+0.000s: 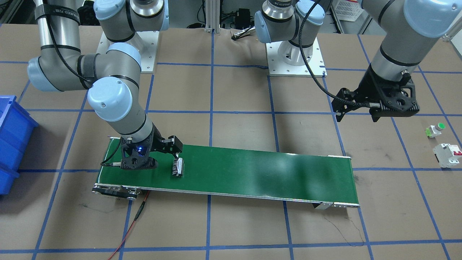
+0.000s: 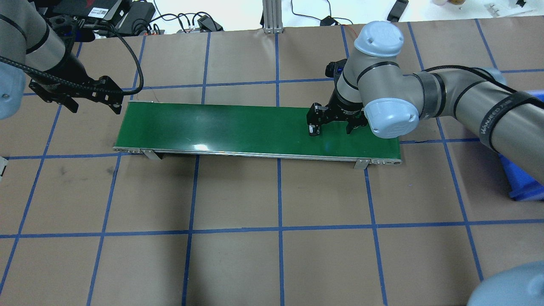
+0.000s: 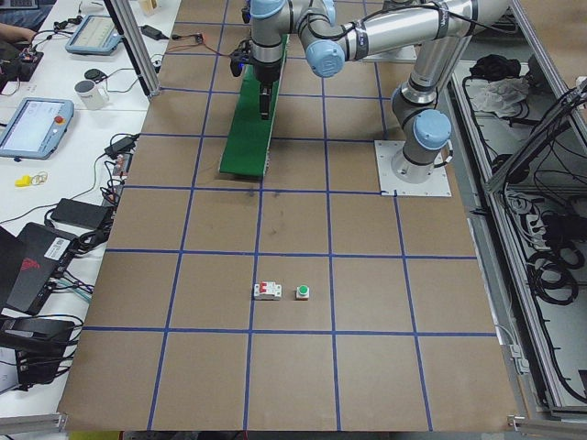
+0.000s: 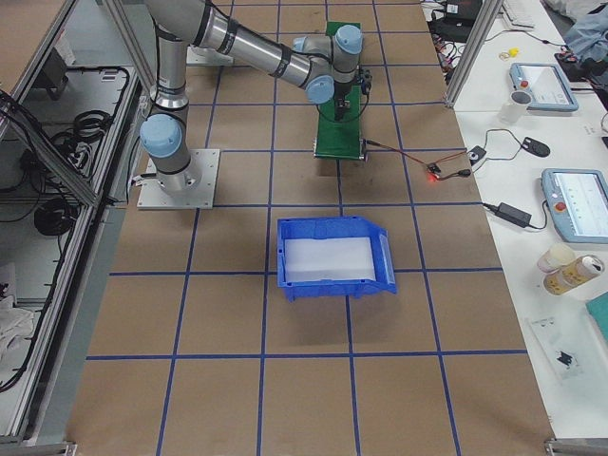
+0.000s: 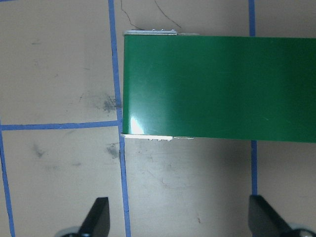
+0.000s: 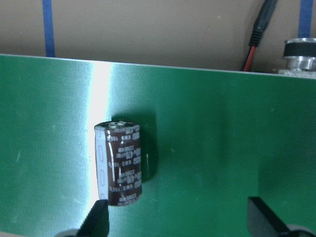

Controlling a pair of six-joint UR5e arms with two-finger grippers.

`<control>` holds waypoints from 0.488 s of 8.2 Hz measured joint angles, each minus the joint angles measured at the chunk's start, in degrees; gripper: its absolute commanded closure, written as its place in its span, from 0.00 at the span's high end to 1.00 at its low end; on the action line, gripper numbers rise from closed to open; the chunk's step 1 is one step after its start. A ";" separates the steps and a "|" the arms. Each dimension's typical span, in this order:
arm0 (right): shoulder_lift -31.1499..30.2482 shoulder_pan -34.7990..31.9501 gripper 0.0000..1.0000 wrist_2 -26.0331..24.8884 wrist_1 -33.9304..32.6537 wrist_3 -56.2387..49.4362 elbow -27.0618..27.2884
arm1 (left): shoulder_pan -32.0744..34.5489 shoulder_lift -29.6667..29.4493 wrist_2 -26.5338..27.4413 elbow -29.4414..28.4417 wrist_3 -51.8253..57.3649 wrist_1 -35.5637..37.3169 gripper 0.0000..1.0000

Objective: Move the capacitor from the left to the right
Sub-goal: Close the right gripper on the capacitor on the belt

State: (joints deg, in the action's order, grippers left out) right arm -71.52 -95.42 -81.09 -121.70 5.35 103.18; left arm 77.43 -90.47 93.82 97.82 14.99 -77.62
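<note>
Transfer judged well advanced: the capacitor (image 6: 119, 163) lies on the green belt (image 1: 252, 173) toward the table's right edge, below one of the spread, ungripping fingers of the right gripper (image 6: 180, 219), while the left gripper (image 5: 180, 219), also spread and empty, hovers toward the left edge, with pickup outstanding

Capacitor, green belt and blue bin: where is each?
capacitor (image 6: 121, 163), right wrist view, on its dark printed side.
green belt (image 1: 252, 169), front-facing view, on its bare middle.
blue bin (image 4: 323, 289), exterior right view, on its near wall.
</note>
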 measured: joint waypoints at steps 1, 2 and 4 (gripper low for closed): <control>0.52 -0.07 0.96 -0.57 -0.07 -0.04 0.00 | 0.00 0.01 0.03 0.01 0.00 -0.03 1.00; 0.90 -0.08 0.95 -1.18 -0.11 -0.14 0.00 | 0.00 0.02 0.04 0.05 0.02 -0.05 1.00; 1.91 -0.06 0.81 -2.10 -0.22 -0.68 -0.29 | 0.00 0.03 0.02 0.15 0.03 -0.08 1.00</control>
State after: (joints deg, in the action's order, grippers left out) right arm -69.61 -95.48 -83.19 -121.91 4.67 102.90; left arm 77.43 -90.45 93.84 97.97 15.03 -77.69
